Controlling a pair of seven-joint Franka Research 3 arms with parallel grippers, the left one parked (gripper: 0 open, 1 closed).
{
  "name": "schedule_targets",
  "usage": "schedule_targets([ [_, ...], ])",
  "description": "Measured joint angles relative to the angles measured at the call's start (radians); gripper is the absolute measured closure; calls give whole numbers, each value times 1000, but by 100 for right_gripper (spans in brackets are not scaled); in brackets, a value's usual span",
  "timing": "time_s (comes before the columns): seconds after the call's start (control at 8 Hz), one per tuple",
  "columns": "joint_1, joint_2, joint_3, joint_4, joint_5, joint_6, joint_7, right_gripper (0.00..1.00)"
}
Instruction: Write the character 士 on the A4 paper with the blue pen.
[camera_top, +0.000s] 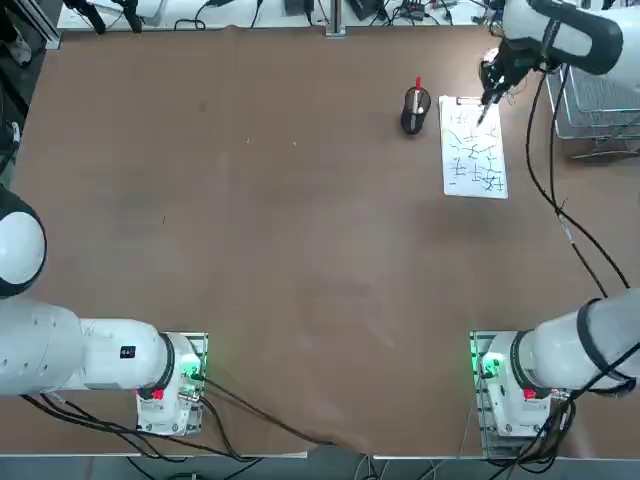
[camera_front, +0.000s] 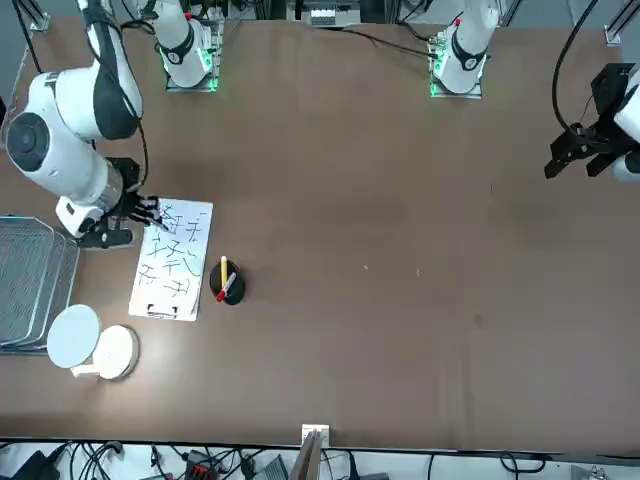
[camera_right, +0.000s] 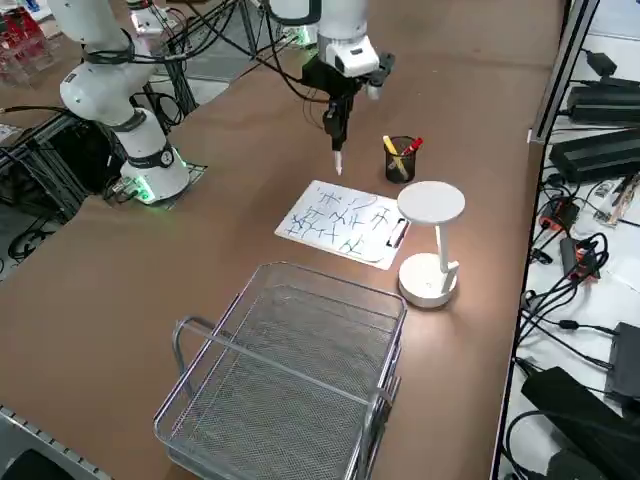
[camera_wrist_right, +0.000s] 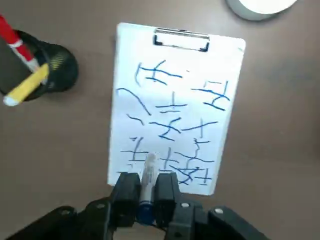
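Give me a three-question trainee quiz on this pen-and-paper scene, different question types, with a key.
1. True or false: the right gripper is shut on the blue pen.
2. What stands in the black pen cup? A) a red-topped pen and a yellow one B) scissors C) nothing
3. Fill in: the clip sits on a ___ edge of the A4 paper.

Key: 1 true. 2 A. 3 short.

Blurred blue pen (camera_wrist_right: 148, 176) tip (wrist view)
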Motion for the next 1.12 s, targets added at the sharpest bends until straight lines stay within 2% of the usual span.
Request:
schedule_targets([
  [0.25, -2, 21, -3, -2, -75, 46, 27, 79],
  [0.62, -4, 76, -23, -3, -104, 136, 27, 79],
  [0.88, -5, 108, -49, -4, -142, 170, 26, 79],
  [1.12, -6, 132, -58, -4, -146, 190, 24, 79],
])
